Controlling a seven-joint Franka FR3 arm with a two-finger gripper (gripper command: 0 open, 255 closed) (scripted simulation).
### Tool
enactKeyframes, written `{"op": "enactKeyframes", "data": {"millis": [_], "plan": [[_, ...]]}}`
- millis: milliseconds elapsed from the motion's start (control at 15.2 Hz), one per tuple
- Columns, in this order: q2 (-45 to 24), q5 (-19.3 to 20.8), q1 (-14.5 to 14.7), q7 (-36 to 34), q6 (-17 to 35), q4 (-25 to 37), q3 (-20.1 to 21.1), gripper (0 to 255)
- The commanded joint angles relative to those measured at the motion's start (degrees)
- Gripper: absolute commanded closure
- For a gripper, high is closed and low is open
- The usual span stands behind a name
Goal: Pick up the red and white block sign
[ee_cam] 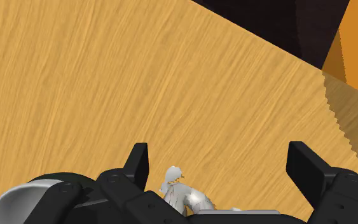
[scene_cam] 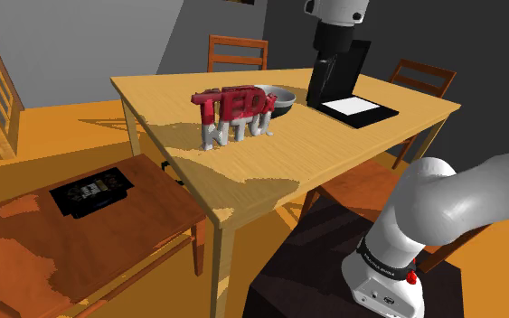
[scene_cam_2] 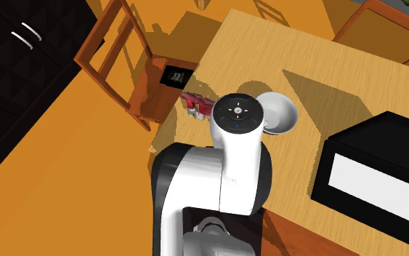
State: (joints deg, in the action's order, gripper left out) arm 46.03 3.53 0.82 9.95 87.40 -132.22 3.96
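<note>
The block sign (scene_cam: 233,116) stands upright on the wooden table (scene_cam: 243,167), red letters on top and white ones below. From the second exterior view, the sign (scene_cam_2: 195,105) peeks out beside the arm near the table's edge. My gripper (scene_cam: 325,70) hangs above the table in front of the grey bowl (scene_cam: 280,99), to the shoulder view's right of the sign and apart from it. In the wrist view my gripper (ee_cam: 222,167) is open over bare tabletop with nothing between its fingers. A white piece of the sign (ee_cam: 179,189) shows low by one finger (ee_cam: 138,162).
An open black laptop (scene_cam: 347,90) sits just behind my gripper. The bowl (scene_cam_2: 279,113) lies between sign and laptop (scene_cam_2: 375,174). A chair (scene_cam: 108,217) carrying a flat black device (scene_cam: 92,191) stands by the table's near side. More chairs (scene_cam: 237,50) line the far side.
</note>
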Motion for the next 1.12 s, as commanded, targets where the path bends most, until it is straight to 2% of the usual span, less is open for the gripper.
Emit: {"op": "enactKeyframes", "data": {"millis": [0, 396, 924, 1056], "plan": [[0.0, 0.0, 0.0, 0.0, 0.0, 0.0, 0.0, 0], [-13.9, 1.7, 6.8, 22.5, 4.3, 9.3, -5.9, 0], [-31.2, -0.6, 14.7, 51.4, 4.9, 24.5, -9.2, 0], [-31.8, -0.7, 15.0, 52.7, 5.6, 24.3, -9.2, 0]]}}
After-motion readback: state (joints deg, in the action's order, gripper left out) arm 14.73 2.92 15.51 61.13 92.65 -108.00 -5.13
